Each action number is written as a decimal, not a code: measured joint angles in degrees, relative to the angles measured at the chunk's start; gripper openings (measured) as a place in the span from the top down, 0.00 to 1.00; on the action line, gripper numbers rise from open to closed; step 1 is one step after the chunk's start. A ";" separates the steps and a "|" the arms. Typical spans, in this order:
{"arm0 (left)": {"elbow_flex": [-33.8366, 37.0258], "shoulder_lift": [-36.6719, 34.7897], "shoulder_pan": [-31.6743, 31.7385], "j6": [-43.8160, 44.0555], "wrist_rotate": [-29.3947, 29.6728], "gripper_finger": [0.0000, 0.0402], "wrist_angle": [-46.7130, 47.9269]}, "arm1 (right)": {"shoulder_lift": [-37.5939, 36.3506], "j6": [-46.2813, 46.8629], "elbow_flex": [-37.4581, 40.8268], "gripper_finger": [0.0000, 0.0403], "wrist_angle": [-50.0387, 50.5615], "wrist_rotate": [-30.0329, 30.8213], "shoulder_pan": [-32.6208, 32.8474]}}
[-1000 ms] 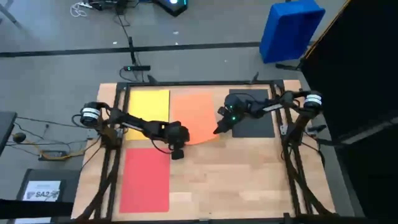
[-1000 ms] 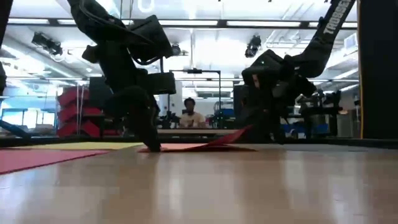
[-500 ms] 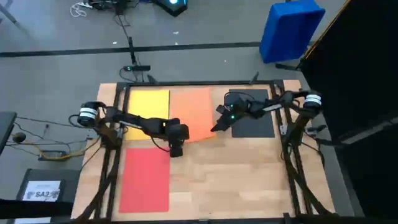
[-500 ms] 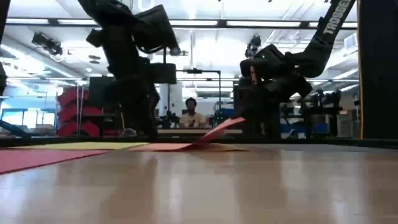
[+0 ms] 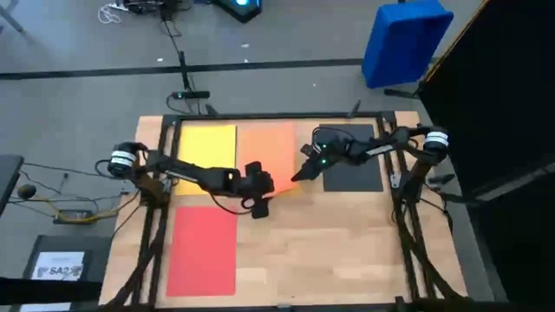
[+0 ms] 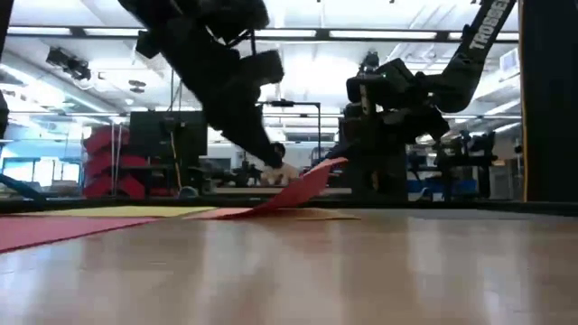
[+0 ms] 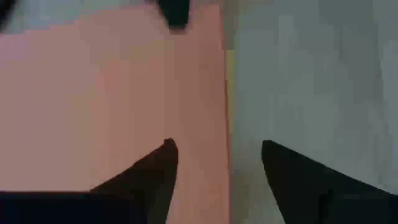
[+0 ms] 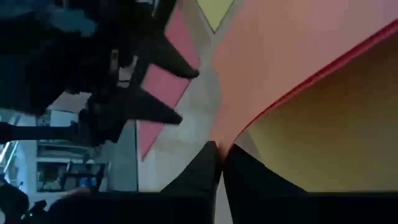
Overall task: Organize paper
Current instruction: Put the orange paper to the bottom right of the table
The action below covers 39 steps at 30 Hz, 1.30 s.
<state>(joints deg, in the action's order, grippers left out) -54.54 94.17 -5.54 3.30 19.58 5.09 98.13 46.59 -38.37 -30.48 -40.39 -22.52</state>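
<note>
Five paper sheets lie on the wooden table: yellow (image 5: 206, 147) at the far left, orange (image 5: 267, 154) beside it with a yellow-orange one underneath, black (image 5: 351, 169) to the right, red (image 5: 204, 251) near the front left. My right gripper (image 5: 300, 175) is shut on the orange sheet. My left gripper (image 5: 263, 198) hovers open above that sheet's near edge (image 7: 214, 93), touching nothing; in the left wrist view one finger is over the sheet and one over bare wood. My right gripper pinches the orange sheet's near right corner (image 8: 225, 138) between its two fingers, coming from the table's right, slanting down. That corner (image 6: 327, 168) is lifted clear and the sheet curves up to it, while its left and far parts stay flat on the table.
The table's near right half (image 5: 347, 251) is bare wood. A dark metal frame (image 5: 408, 225) runs along the table's sides. A blue bin (image 5: 405, 39) stands on the floor beyond the far right corner. A person sits in the room behind the table.
My left gripper has risen off the orange sheet's near edge, tipped up from pointing down, and moved toward the table's right. My right gripper has tilted up a little, and the orange sheet's near right corner stands higher than before, with the rest of the sheet where it was.
</note>
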 joint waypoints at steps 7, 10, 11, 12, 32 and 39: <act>0.00 0.45 -1.32 -0.26 6.48 0.47 -3.95 | 0.00 0.04 0.00 1.00 -0.12 0.95 -0.04; -0.04 2.00 -1.56 -0.19 6.61 0.47 -6.52 | 0.00 0.04 0.00 1.00 -0.35 1.00 -0.04; -0.04 2.84 -1.69 -0.30 6.61 0.47 -7.99 | 0.00 0.03 0.00 1.00 -0.52 1.25 -0.04; -0.04 3.57 -1.84 -0.54 6.59 0.47 -9.24 | 0.00 0.02 0.00 1.00 -0.57 1.44 -0.04; -4.64 12.52 -3.32 -2.93 17.75 0.47 -8.72 | 0.00 1.86 0.00 1.00 -1.51 2.17 -0.04; -7.37 14.01 -3.46 -2.76 25.39 0.47 -1.81 | 0.00 2.90 0.00 1.00 -1.81 1.74 -0.04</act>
<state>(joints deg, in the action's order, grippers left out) -61.91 108.18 -9.00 0.54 44.97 3.29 98.13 49.48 -38.37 -32.29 -38.65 -22.57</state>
